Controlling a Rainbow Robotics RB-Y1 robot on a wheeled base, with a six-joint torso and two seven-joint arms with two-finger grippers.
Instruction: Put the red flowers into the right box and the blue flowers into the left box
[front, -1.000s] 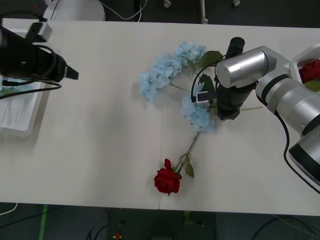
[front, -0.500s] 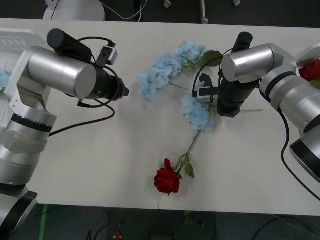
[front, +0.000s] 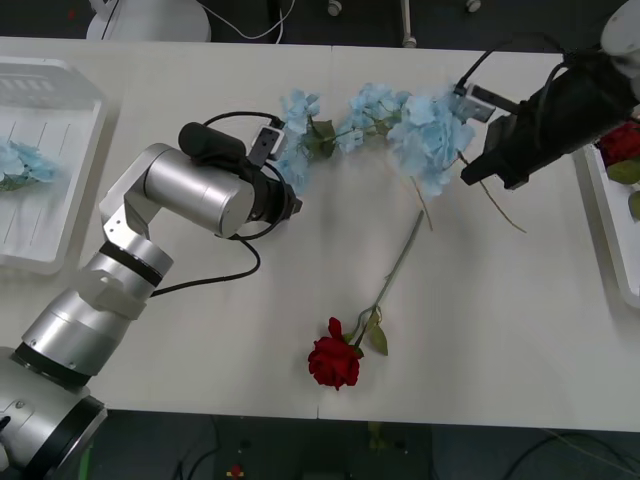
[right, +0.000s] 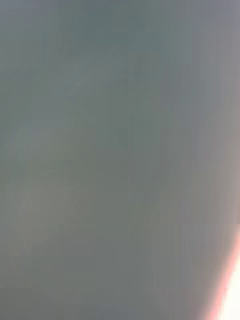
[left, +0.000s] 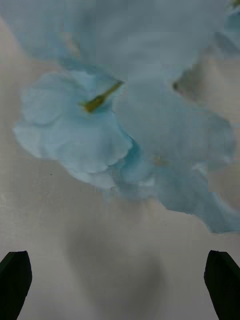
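Note:
A pale blue flower spray (front: 428, 140) hangs lifted over the table's far right part, and my right gripper (front: 478, 170) is shut on its stem. More blue flowers (front: 372, 106) lie in an arc along the far middle. My left gripper (front: 294, 203) sits at the arc's left end, open, its black fingertips (left: 15, 280) apart with blue petals (left: 100, 135) just ahead on the table. One red rose (front: 334, 362) lies near the front edge, its stem running up to the right. The left box (front: 62, 240) holds a blue flower (front: 18, 163). The right box (front: 606, 215) holds a red rose (front: 621, 143).
The white table (front: 200, 330) has free surface on its front left and front right. Its front edge runs just below the rose. Cables and chair legs show on the floor beyond the far edge.
My right gripper rose, carrying a blue spray off the table. My left arm swept in from the left box to the blue arc's left end.

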